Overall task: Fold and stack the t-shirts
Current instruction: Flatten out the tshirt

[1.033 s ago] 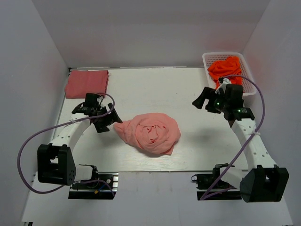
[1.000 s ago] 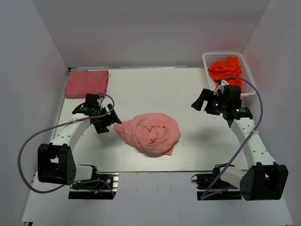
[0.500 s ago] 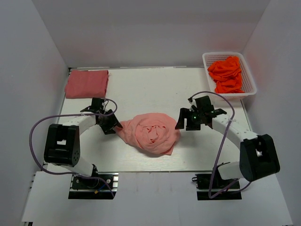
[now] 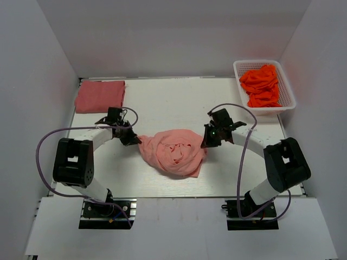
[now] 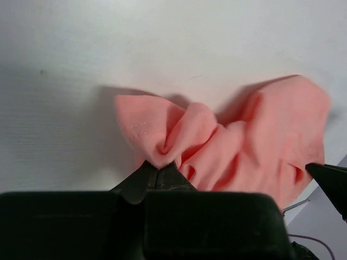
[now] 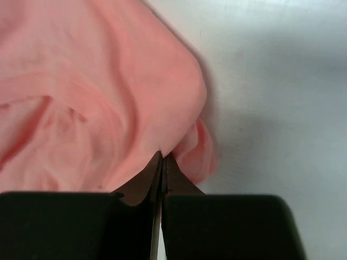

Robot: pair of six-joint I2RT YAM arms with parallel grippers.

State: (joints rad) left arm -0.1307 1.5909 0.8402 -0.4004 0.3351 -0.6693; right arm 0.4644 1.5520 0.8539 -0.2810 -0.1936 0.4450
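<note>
A crumpled salmon-pink t-shirt [image 4: 174, 153] lies in a heap mid-table. My left gripper [image 4: 135, 141] is at its left edge, shut on a pinched fold of the pink cloth [image 5: 179, 141]; the tips [image 5: 158, 169] meet with fabric between them. My right gripper [image 4: 206, 142] is at the heap's right edge, its tips [image 6: 162, 158] shut on a fold of the same t-shirt [image 6: 97, 92]. A darker rose-red t-shirt [image 4: 100, 96] lies folded flat at the back left corner.
A white basket [image 4: 237, 69] at the back right holds crumpled orange cloth [image 4: 262, 85]. Grey walls close in the table on three sides. Purple cables loop out from both arms.
Both arms swung inward to the pink heap's two edges. Both grippers went from open to shut on cloth, and the heap's left edge has been drawn in slightly.
</note>
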